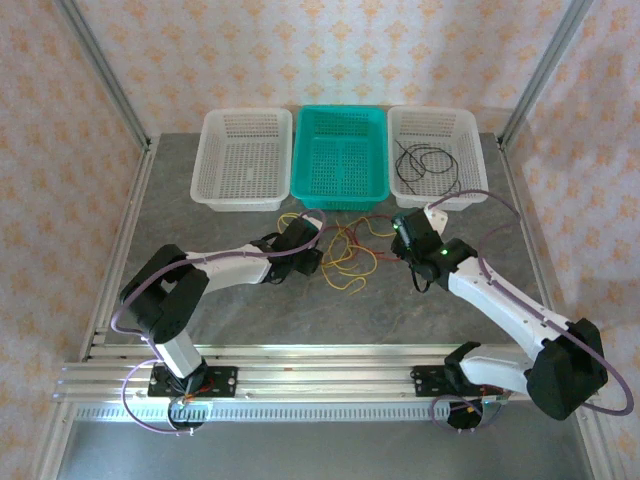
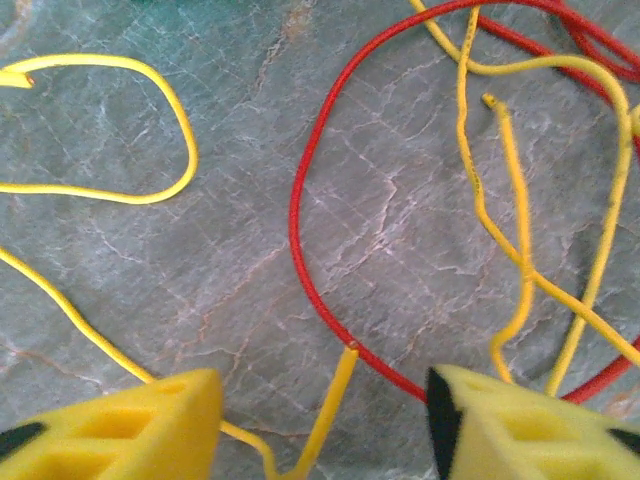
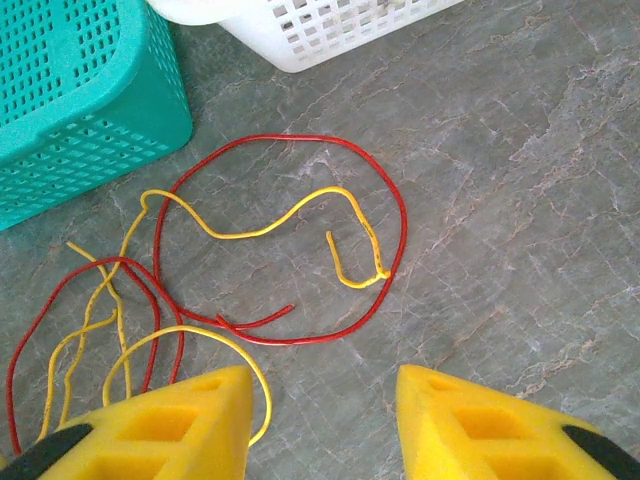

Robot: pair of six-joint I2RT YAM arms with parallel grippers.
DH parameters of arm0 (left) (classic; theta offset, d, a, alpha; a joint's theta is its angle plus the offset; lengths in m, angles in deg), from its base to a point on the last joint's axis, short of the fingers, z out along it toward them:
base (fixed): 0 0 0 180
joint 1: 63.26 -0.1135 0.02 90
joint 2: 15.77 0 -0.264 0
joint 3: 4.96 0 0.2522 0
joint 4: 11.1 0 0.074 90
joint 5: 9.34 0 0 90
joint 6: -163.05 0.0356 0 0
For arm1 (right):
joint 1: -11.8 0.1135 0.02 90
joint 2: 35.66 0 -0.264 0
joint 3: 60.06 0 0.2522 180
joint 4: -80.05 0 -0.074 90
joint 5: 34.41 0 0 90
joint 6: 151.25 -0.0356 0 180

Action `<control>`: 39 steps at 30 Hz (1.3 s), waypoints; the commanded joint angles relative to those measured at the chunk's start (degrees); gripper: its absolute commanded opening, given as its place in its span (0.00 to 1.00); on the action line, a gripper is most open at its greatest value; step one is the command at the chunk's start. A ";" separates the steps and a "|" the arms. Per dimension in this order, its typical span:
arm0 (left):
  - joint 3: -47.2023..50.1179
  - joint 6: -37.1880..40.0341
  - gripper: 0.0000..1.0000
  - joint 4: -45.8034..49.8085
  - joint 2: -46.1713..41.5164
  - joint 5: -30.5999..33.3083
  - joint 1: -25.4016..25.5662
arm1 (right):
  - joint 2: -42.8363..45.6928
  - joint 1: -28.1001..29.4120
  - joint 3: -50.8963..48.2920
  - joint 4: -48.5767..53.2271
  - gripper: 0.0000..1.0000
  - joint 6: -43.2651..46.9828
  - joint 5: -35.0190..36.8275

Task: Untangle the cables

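Observation:
A tangle of red and yellow cables (image 1: 345, 250) lies on the grey table in front of the teal basket. A black cable (image 1: 425, 160) rests coiled in the right white basket (image 1: 470, 125). My left gripper (image 1: 316, 258) is low at the tangle's left edge. In the left wrist view the left gripper (image 2: 322, 410) is open, with a loose yellow cable end (image 2: 338, 395) lying between the jaws and a red cable (image 2: 296, 230) curving just ahead. My right gripper (image 1: 398, 236) sits at the tangle's right. The right gripper (image 3: 325, 400) is open over bare table, short of a red loop (image 3: 400, 230) and a yellow strand (image 3: 270, 228).
A teal basket (image 1: 302, 150) stands at the back middle, with a white basket (image 1: 208, 165) to its left. In the right wrist view the teal basket (image 3: 90, 100) and the right white basket (image 3: 320, 30) are close ahead. Metal frame posts flank the table.

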 commanded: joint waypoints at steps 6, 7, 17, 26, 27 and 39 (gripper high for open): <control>-1.41 -1.13 0.25 2.07 -0.63 7.84 0.63 | 2.72 -0.39 -0.82 -0.99 0.40 0.56 1.94; -1.65 -1.76 0.23 2.64 -0.76 8.73 0.63 | 3.06 -0.39 -0.83 -1.34 0.39 0.89 1.81; -0.41 -10.48 0.00 6.49 -9.97 9.18 0.72 | 8.45 -0.39 0.48 -3.55 0.36 7.34 0.64; 2.28 -17.62 0.00 10.53 -24.76 1.62 1.79 | 14.28 -0.39 2.18 -8.76 0.39 13.88 -2.15; 2.23 -18.09 0.00 10.06 -26.11 0.94 1.78 | 14.42 -0.35 2.41 -9.44 0.41 14.08 -2.39; -11.40 -16.67 0.00 5.86 -23.51 -1.71 1.60 | 10.82 -0.39 5.76 -20.15 0.58 13.44 -7.20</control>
